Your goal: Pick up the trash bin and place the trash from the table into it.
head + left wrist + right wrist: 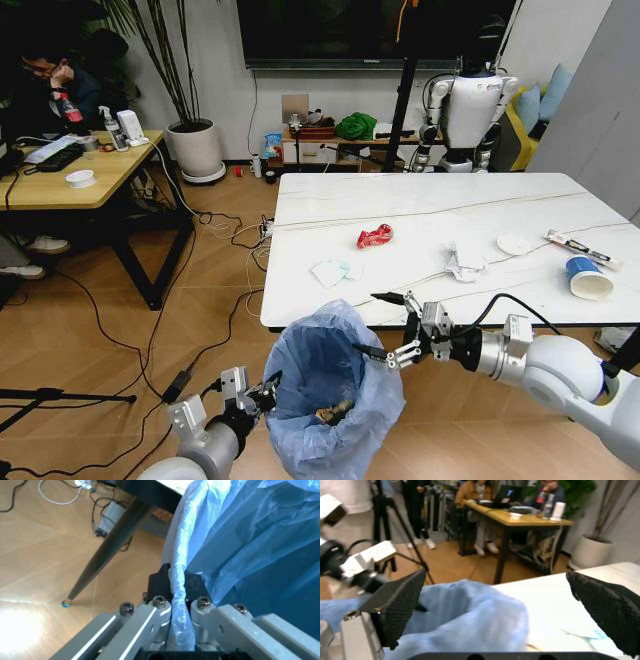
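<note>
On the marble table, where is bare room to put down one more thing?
The marble table is bare along its far edge and far left corner. It is crowded nearer: red wrapper, tissue, crumpled tissue, white disc, printed tube, blue cup.

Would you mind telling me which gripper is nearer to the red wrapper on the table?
The right. The right gripper hovers open over the trash bin's bag. The left gripper sits lower, clamped on the trash bin's rim.
</note>
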### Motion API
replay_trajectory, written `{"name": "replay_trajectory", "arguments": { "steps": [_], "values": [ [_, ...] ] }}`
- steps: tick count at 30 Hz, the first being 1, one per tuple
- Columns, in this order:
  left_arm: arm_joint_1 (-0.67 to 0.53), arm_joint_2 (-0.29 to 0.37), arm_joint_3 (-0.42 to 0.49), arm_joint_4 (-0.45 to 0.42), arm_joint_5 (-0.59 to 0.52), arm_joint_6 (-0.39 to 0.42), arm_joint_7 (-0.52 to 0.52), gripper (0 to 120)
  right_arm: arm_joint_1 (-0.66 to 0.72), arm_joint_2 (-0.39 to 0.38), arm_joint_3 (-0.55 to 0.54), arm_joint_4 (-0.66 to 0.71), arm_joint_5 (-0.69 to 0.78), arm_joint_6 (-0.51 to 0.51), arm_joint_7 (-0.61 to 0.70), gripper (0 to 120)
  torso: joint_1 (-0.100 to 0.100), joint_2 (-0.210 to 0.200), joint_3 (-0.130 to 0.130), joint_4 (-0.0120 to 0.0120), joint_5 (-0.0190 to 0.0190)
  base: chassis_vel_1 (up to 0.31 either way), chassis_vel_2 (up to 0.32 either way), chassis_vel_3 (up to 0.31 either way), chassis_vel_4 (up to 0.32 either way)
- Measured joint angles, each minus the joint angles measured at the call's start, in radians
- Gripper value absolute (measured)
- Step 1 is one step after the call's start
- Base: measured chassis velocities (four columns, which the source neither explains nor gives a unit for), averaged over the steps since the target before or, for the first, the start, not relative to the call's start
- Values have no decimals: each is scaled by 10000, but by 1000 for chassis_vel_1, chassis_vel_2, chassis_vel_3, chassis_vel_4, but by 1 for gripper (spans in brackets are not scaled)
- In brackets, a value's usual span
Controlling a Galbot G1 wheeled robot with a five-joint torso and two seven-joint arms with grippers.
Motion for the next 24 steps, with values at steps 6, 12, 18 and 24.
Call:
{"name": "replay_trajectory", "arguments": {
  "steps": [6, 12, 18, 24],
  "values": [
    [360, 110, -99, -53, 150, -8, 8, 0, 225, 304, 273, -445, 415, -624, 1076, 100, 0, 0, 0, 0, 1, 0, 0, 0, 0],
    [1539, 118, -639, -481, 486, -33, 174, 0, 1989, 1633, -1264, -2334, 481, -903, 2898, 100, 0, 0, 0, 3, 3, 0, 0, 0, 0],
    [1864, -42, -907, -619, 705, -75, 239, 0, 3732, 2679, -2860, -3399, 369, -1519, 3186, 100, 0, 0, 1, -1, 2, 0, 0, 0, 0],
    [2089, 10, -1224, -759, 689, -77, 260, 0, 5101, 3670, -3907, -4529, 130, -2118, 3659, 100, 1, -1, 1, 4, 3, 0, 0, 0, 0]
  ]
}}
